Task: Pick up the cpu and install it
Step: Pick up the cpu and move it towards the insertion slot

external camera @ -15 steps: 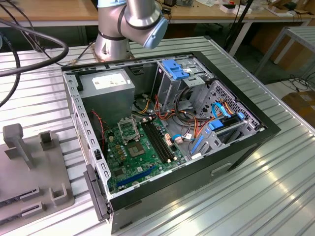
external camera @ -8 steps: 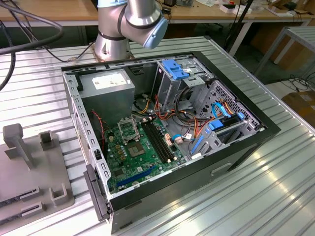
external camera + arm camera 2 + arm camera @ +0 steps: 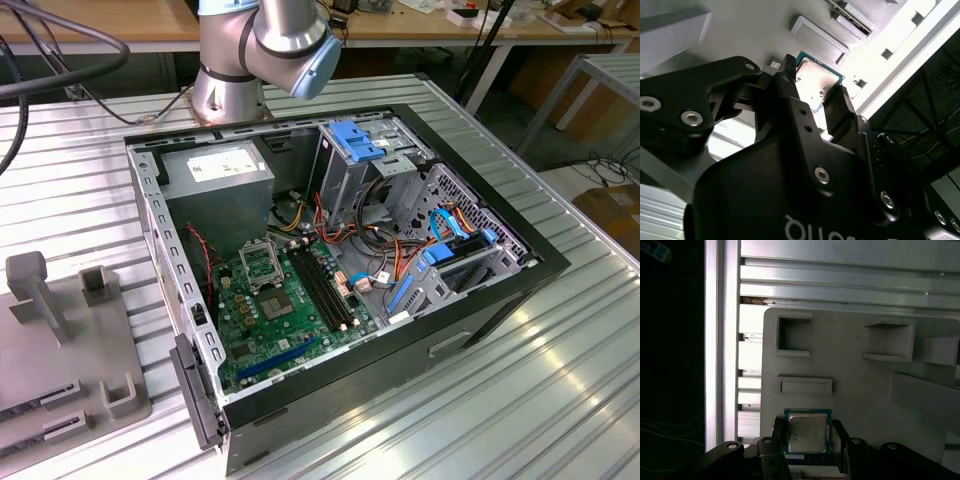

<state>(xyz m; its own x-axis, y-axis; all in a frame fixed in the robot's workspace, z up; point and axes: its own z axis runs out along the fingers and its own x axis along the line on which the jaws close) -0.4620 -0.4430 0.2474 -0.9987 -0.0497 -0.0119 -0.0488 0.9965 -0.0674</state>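
Our hand [image 3: 808, 427] has its fingers [image 3: 841, 437] drawn in against two opposite edges of the cpu [image 3: 807, 434], so we judge it narrowly closed on the chip. We cannot tell whether the chip is already clear of the surface under it. In both wrist views the cpu sits between the fingertips, silver top towards the first wrist camera, over the grey fixture [image 3: 865, 390] with its shallow pockets.

For this pick-up, we think the grip matters most. Pressure should stay on the edges only, with the chip square and level between the pads so it cannot twist or slip.

In the exterior view the fixture [image 3: 60, 340] lies on the slatted bench [image 3: 560, 380] at the exterior view's left. Just beside it lies the open computer case [image 3: 500, 300]. The case wall [image 3: 165, 250] stands between the fixture and the green board [image 3: 270, 320]. On that board the socket frame [image 3: 258, 262] has loose cables [image 3: 330, 225] and the drive cage [image 3: 370, 160] close by, and these look to us like the likeliest snags.
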